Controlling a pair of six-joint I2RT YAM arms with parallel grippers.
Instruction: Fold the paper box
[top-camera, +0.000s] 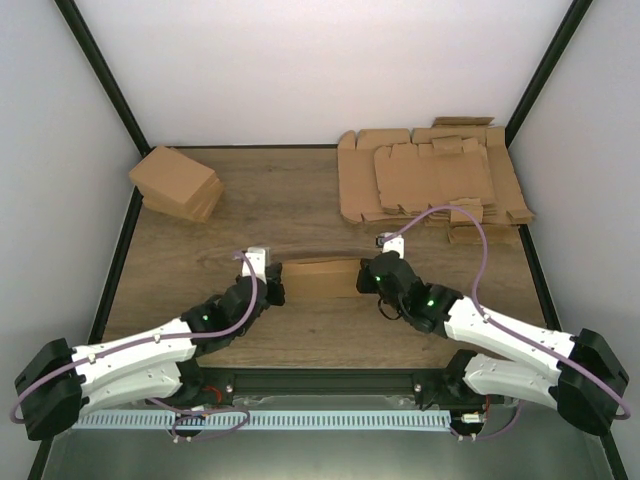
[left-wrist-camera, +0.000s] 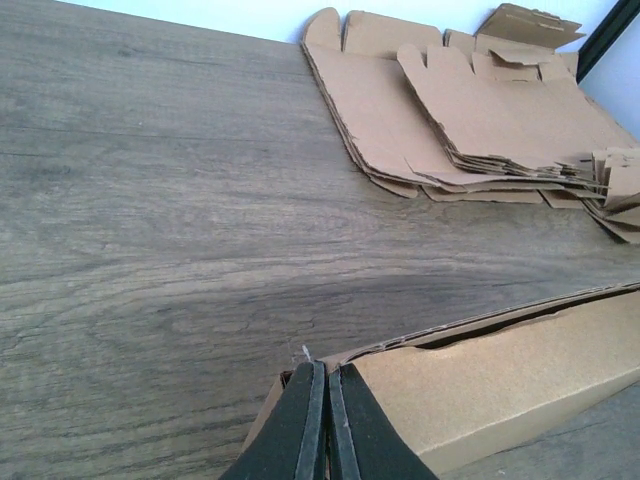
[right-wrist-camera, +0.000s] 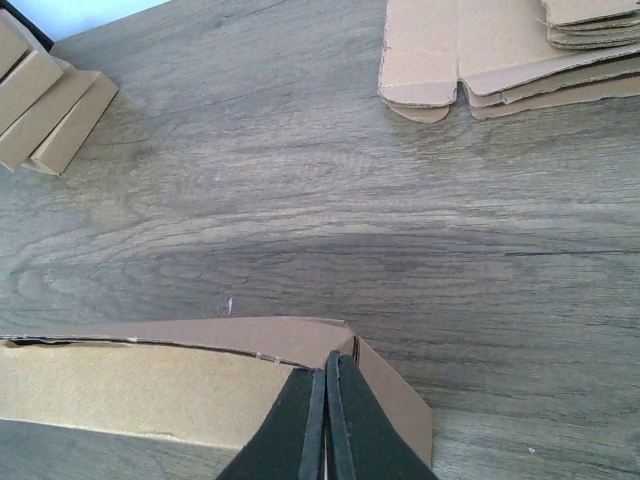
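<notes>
The paper box (top-camera: 320, 277) lies near the middle of the table as a long, low, partly folded brown piece. My left gripper (top-camera: 277, 288) is shut, with its tips against the box's left end. In the left wrist view the closed fingers (left-wrist-camera: 327, 372) rest on the box's near corner (left-wrist-camera: 500, 370). My right gripper (top-camera: 366, 281) is shut at the box's right end. In the right wrist view its closed fingers (right-wrist-camera: 326, 362) sit on the box's corner (right-wrist-camera: 130, 385). No cardboard shows between either pair of fingers.
A thick pile of flat cardboard sheets (top-camera: 430, 180) lies at the back right and also shows in the left wrist view (left-wrist-camera: 470, 110) and the right wrist view (right-wrist-camera: 500, 50). A pile of folded cartons (top-camera: 178, 183) sits at the back left and shows in the right wrist view (right-wrist-camera: 45, 90).
</notes>
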